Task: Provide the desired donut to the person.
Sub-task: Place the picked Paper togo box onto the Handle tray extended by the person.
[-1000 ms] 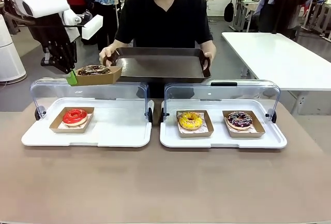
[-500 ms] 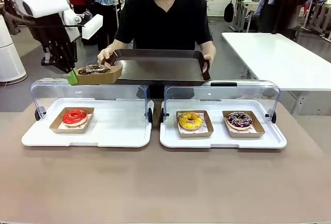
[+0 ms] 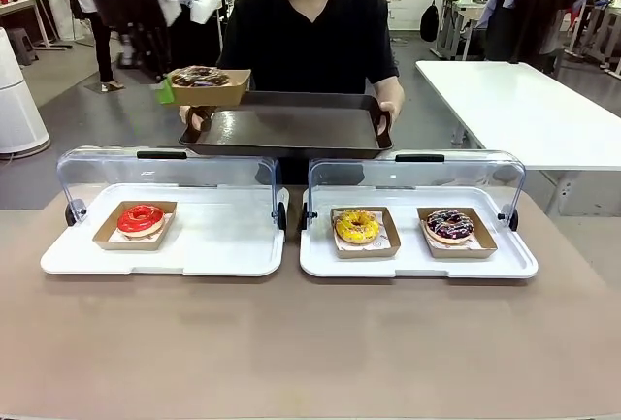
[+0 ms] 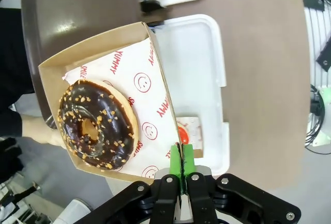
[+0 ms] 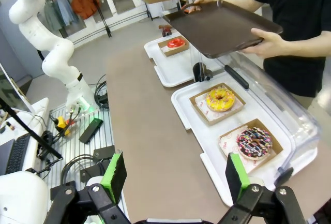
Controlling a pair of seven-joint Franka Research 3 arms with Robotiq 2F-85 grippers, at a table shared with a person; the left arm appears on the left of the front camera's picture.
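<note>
From the left wrist we see our left jaws clenched on the donut box (image 4: 88, 53) rim; the front view blurs that pinch. Right jaws stand released.

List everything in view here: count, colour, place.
table: one, brown, under both cases
left display case: one, white, clear lid, on the table
right display case: one, white, clear lid, on the table
serving tray: one, dark brown, held by the person
held box: one, brown cardboard, raised beside the serving tray's corner
chocolate donut: one, dark brown with nut bits, in the held box
red donut: one, red, boxed, left display case
yellow donut: one, yellow, boxed, right display case
sprinkled donut: one, dark glaze, boxed, right display case
person: one, black T-shirt, far side
left pincer: black, green pads, shut on the held box
right pincer: black, green pads, open, above the table
</note>
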